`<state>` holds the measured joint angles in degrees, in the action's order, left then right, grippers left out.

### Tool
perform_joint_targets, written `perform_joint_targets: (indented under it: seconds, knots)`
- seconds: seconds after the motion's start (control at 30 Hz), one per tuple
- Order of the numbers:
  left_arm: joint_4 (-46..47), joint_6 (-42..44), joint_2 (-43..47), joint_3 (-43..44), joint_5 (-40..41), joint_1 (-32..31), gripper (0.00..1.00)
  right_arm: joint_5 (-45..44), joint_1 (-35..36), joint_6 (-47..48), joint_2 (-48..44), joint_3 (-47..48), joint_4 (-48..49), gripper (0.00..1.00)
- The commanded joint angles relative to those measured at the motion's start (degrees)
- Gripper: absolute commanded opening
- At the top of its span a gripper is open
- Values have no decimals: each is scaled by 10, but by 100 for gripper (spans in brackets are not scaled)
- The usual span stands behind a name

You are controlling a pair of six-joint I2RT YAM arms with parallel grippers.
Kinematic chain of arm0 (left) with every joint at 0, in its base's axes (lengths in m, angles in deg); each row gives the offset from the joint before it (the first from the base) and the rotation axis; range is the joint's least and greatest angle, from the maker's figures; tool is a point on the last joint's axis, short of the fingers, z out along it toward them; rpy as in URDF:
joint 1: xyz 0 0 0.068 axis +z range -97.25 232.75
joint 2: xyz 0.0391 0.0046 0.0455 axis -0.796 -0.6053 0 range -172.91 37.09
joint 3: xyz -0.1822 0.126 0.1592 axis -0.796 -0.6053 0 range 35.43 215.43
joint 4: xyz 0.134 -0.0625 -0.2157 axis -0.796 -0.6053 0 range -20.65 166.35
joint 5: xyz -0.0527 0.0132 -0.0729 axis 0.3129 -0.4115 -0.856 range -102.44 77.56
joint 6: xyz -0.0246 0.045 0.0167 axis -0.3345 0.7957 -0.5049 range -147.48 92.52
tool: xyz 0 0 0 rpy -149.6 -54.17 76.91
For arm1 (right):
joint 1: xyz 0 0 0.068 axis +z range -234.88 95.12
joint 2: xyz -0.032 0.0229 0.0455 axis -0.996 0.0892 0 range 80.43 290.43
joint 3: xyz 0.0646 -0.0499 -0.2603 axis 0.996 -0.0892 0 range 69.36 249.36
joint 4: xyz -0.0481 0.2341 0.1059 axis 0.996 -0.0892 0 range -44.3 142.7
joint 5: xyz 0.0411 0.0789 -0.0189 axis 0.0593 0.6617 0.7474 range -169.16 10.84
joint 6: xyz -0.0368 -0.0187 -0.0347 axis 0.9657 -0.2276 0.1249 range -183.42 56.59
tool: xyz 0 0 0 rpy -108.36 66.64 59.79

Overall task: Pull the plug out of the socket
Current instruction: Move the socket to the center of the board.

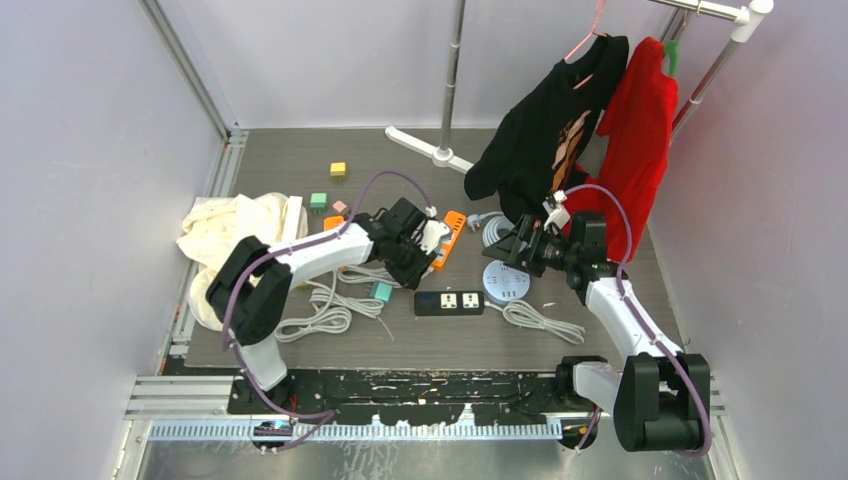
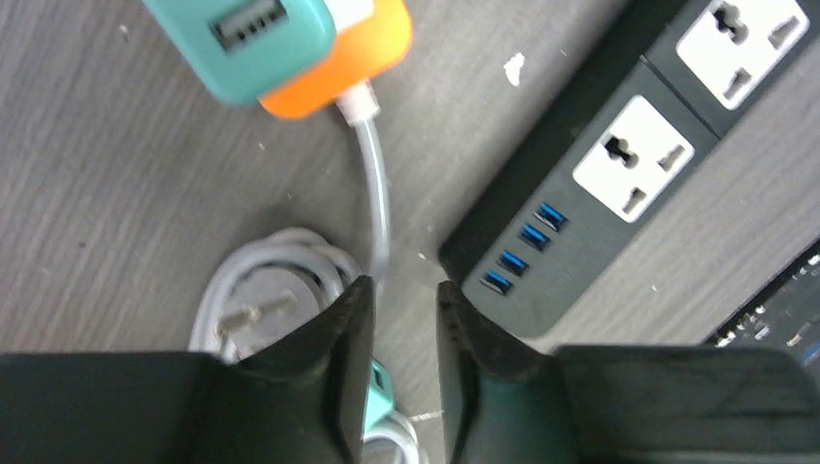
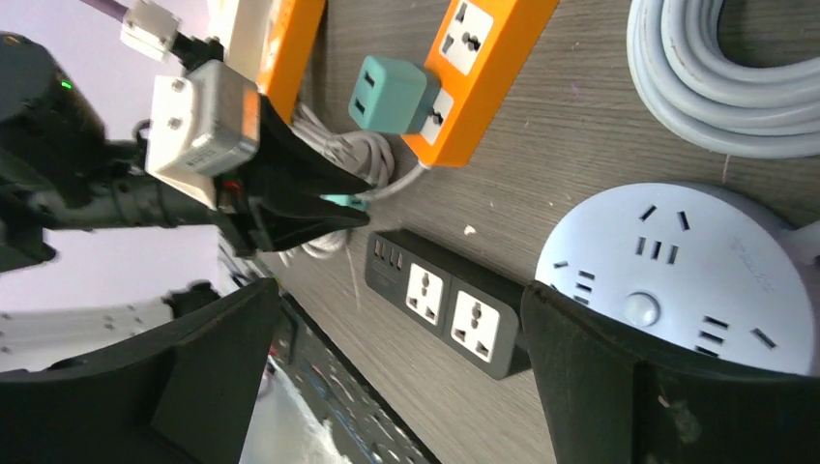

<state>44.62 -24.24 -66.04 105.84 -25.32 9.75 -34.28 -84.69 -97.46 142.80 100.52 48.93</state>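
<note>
The teal plug [image 2: 271, 39] sits plugged into the orange socket strip [image 2: 372, 48], also seen in the right wrist view as the plug [image 3: 392, 92] on the strip [image 3: 479, 68]. My left gripper [image 2: 401, 285] hovers just short of the strip's cable end, jaws drawn close, nothing gripped between them. In the top view the left gripper [image 1: 418, 262] is beside the orange strip [image 1: 452, 238]. My right gripper [image 3: 398, 288] is wide open above the table, near a round white socket, holding nothing. It hangs right of centre [image 1: 520, 248].
The black power strip [image 1: 449, 302] lies in front of the orange one, with a round white socket [image 1: 506, 280] to its right. Coiled white cables [image 1: 320, 310] and a loose teal adapter [image 1: 382, 291] lie nearby. A cream cloth [image 1: 235, 235] lies left; shirts [image 1: 545, 130] hang at the back right.
</note>
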Motion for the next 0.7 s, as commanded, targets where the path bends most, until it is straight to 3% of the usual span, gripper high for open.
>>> perform_joint_targets:
  seconds: [0.0, 0.1, 0.47, 0.6, 0.67]
  knots:
    - [30, -35, 76, -30, 29, -6, 37, 35, -1, 183, -17, 48, -77, 100]
    - [72, -60, 126, -63, 67, -6, 50, 43, 3, 326, -17, 75, -152, 100]
    - [211, -146, 249, -139, 155, 5, 63, 145, 14, 858, 6, 152, -373, 100]
    - [244, -226, 253, -156, 131, 28, 78, 149, 42, 934, 24, 173, -416, 100]
    - [264, -266, 242, -160, 86, 47, 80, 137, 55, 938, 27, 175, -415, 100]
